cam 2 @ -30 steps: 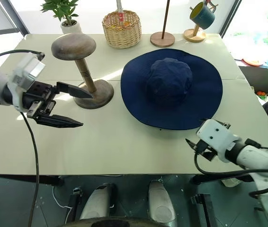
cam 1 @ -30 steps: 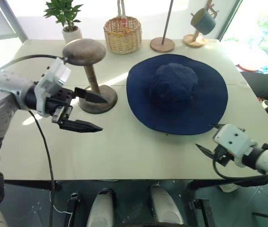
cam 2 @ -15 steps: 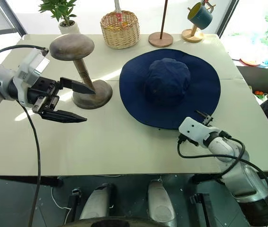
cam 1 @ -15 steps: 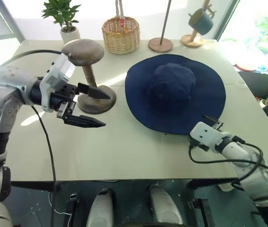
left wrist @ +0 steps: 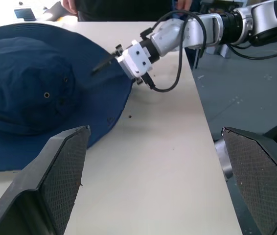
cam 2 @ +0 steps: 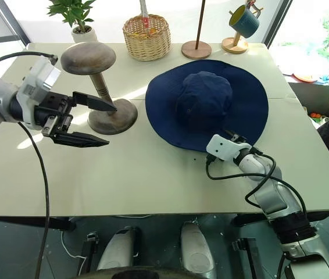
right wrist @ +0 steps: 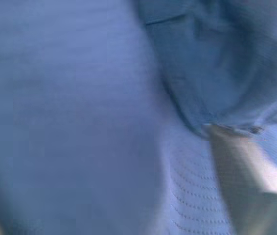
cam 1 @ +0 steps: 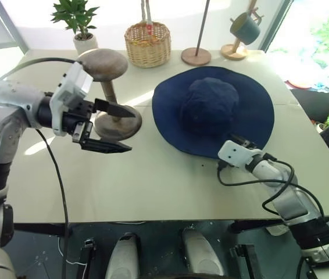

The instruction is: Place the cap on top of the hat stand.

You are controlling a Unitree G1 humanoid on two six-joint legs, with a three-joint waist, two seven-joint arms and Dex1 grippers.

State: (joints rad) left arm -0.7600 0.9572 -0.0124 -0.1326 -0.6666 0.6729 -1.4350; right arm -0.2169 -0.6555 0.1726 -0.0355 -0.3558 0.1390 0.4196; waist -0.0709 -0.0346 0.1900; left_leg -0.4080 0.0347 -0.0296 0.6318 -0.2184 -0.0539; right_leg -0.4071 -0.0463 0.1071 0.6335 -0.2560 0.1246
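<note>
Left eye view: the right gripper (cam 1: 241, 141) has reached the near brim of the navy blue fabric sun hat (cam 1: 213, 108), jaws closing, grip unclear. Left gripper (cam 1: 113, 127) jaws gape beside the brown wooden mushroom-shaped stand (cam 1: 107, 87); lifting seems next.

Both arms silver-grey metal w/ black joints. Left gripper (cam 1: 113, 127): white housing, two long black pointed fingers, mesh-textured pads (left wrist: 64, 169). Right gripper (left wrist: 104, 62): white boxy housing. Black cable loops along each arm.
</note>
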